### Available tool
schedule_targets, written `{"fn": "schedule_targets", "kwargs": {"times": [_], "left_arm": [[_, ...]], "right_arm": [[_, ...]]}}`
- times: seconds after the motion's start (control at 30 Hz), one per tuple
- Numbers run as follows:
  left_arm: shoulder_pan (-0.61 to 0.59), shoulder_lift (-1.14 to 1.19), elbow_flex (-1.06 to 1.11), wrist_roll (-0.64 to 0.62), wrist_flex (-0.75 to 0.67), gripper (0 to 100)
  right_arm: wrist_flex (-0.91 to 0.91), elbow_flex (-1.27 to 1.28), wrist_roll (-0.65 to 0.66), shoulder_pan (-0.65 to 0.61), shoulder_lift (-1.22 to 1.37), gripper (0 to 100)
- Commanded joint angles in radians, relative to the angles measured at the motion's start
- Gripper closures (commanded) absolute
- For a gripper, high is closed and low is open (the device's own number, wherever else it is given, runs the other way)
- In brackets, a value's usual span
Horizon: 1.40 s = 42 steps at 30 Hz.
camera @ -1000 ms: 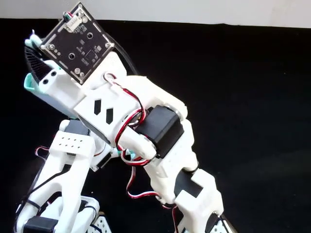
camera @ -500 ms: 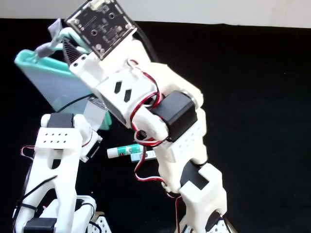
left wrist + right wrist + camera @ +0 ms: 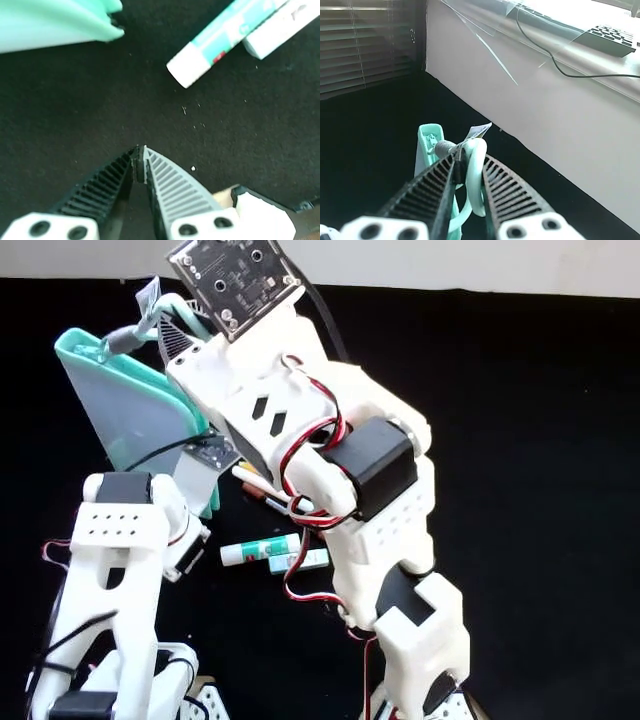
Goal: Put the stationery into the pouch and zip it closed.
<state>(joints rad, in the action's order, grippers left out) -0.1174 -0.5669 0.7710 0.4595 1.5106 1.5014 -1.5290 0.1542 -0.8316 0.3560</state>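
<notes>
We judge packing barely begun: the white-and-green glue stick (image 3: 258, 551) and white block eraser (image 3: 305, 560) lie on the black bench (image 3: 520, 440), toward its near edge on the left, outside the flat teal zip pouch (image 3: 130, 410). The right gripper (image 3: 471, 156) has its jaws clamped on the pouch's teal loop (image 3: 477, 180), holding it off the bench toward the far-left corner. The left gripper (image 3: 139, 150), jaws together and empty, hangs near the glue stick; next it must open to take it. Whether the zip is open, we cannot tell.
</notes>
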Motion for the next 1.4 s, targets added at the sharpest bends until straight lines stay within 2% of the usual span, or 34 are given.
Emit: {"fn": "schedule_targets", "kwargs": {"times": [0.0,0.27,0.43,0.53,0.63,0.7,0.9,1.0,1.2,1.37], "left_arm": [[-0.012,-0.097,-0.042,-0.005,0.057,99],[-0.018,-0.34,-0.045,-0.005,0.221,99],[-0.027,-0.427,-0.061,-0.009,0.236,99],[-0.094,-0.484,-0.139,-0.003,0.233,99],[-0.183,-0.507,-0.246,0.081,0.229,99],[-0.259,-0.492,-0.312,0.115,0.224,99],[-0.47,-0.4,-0.496,0.115,0.078,99],[-0.499,-0.329,-0.607,0.114,0.078,97],[-0.538,-0.179,-0.808,0.048,0.078,86],[-0.645,-0.007,-1.0,0.046,0.078,81]], "right_arm": [[-0.002,-0.002,-0.014,0.013,-0.045,99.0],[-0.002,-0.001,-0.018,0.015,-0.045,99.0],[-0.001,-0.001,-0.018,0.015,-0.045,99.0],[0.002,-0.001,-0.018,0.015,-0.045,99.0],[0.004,-0.001,-0.02,0.012,-0.045,99.0],[0.004,-0.001,-0.02,0.004,-0.045,99.0],[0.005,-0.001,-0.02,-0.073,-0.045,99.0],[0.005,-0.001,-0.02,-0.122,-0.045,99.0],[0.004,-0.001,-0.02,-0.17,-0.047,99.0],[0.004,-0.004,-0.02,-0.17,-0.047,99.0]]}}
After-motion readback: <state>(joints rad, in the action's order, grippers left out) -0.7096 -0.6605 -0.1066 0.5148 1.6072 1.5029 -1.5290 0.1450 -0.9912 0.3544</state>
